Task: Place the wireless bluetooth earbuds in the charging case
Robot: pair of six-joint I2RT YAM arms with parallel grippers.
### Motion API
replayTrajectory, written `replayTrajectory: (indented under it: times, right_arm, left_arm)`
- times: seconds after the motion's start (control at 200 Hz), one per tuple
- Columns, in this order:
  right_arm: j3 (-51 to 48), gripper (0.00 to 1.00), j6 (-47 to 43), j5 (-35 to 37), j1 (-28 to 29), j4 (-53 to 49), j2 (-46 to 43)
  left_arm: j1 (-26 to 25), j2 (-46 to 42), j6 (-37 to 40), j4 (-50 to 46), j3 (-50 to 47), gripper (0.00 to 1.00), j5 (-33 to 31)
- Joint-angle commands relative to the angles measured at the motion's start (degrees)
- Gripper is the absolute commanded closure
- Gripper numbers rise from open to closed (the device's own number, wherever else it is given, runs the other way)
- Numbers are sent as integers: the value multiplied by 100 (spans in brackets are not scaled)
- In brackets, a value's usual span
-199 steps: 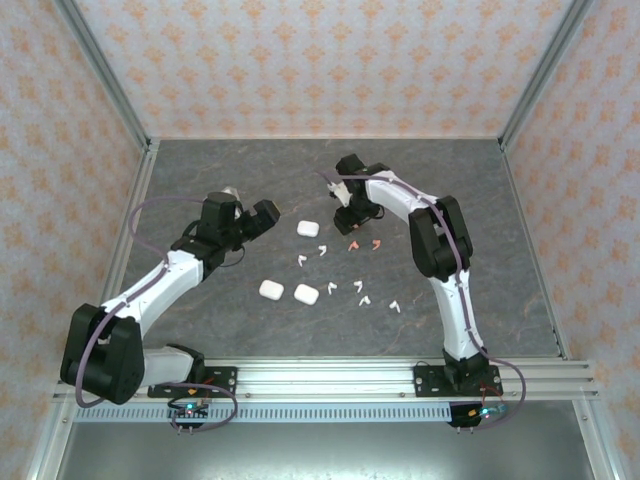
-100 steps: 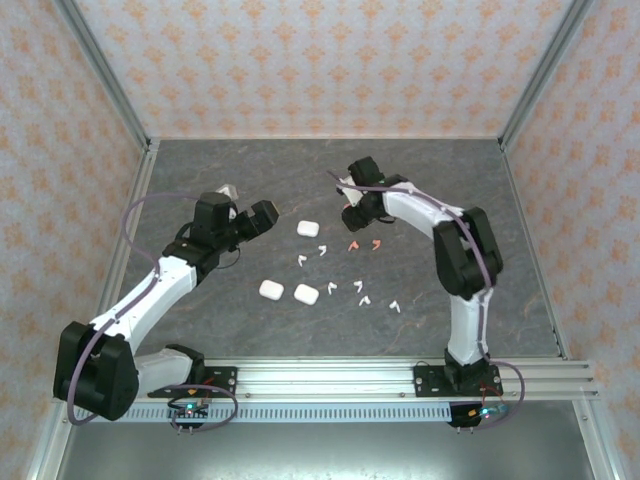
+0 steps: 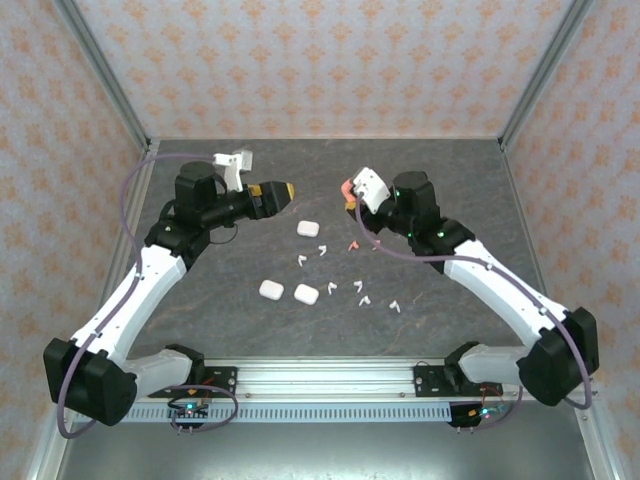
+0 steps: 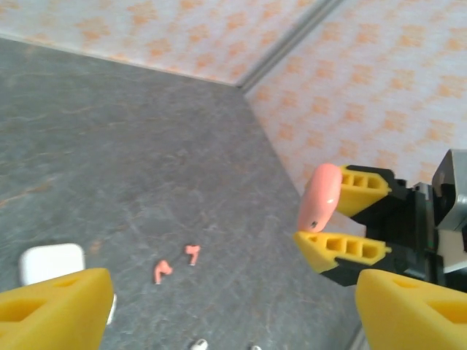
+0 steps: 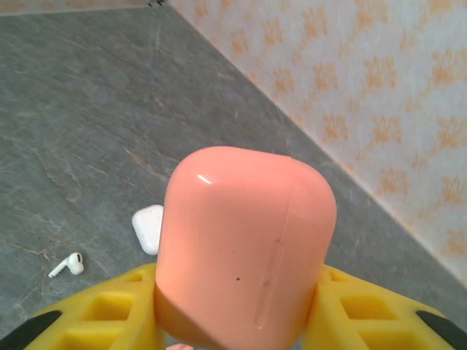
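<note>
A coral-pink charging case (image 5: 244, 244) is clamped between the right arm's fingers (image 5: 109, 313) and held up off the counter (image 3: 480, 190). The left arm's fingers (image 4: 55, 306) are spread wide apart with nothing between them and are pointed toward that case. The earbuds are all found lying on the counter: two coral-pink earbuds (image 3: 351, 245) close together near the raised case, and six white earbuds (image 3: 357, 286) scattered nearer the arm bases. Three white cases (image 3: 306, 294) are seen beside them.
</note>
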Motion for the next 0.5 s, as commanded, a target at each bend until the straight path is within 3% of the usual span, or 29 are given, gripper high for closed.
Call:
replayTrajectory:
  times: [0.0,0.25,0.495]
  right_arm:
    - [-156,58,-610,80,229,330,-395]
    - [-67,58,-1273,298,624,19,-503]
    - [52,58,-1361,168,712,-18,-396]
  left_arm:
    - [-115,160,182,-35,315,14,782]
    - [-608,654,490,-294,716,18,968]
    - [-967,1046,745,-528,1046,25,1021]
